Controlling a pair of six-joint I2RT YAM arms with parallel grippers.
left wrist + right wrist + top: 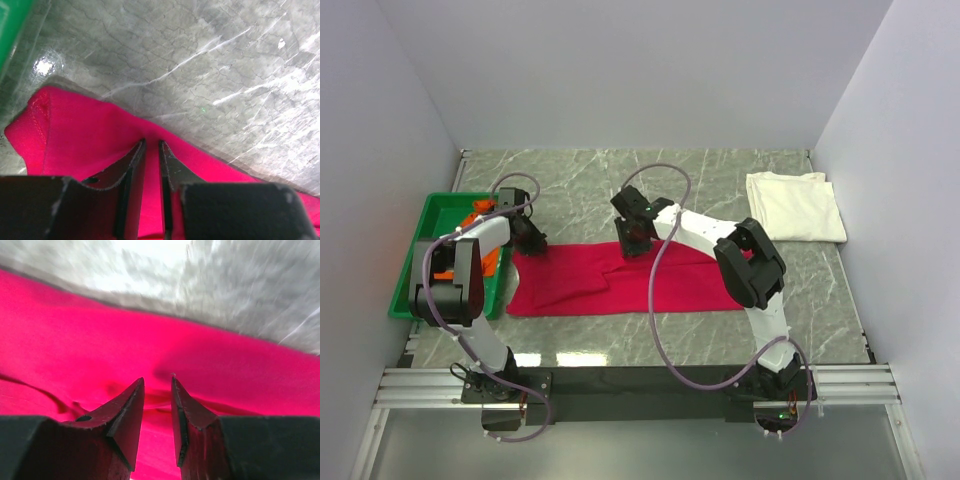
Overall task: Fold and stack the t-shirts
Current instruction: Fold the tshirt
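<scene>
On grey marble table, crimson cloth t-shirt lies spread; left gripper and right gripper are over it, fingers slightly apart.

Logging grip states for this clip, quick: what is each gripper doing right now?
Left gripper: slightly open on the far edge of the crimson t-shirt.
Right gripper: jaws narrowly apart over the same shirt; grip cannot be told.

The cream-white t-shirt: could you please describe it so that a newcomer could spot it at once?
Start at the grey marble table and go to its far right corner. There lies the cream-white t-shirt, folded flat into a rough rectangle. It is the only pale cloth in sight, well away from the crimson t-shirt spread mid-table.
</scene>
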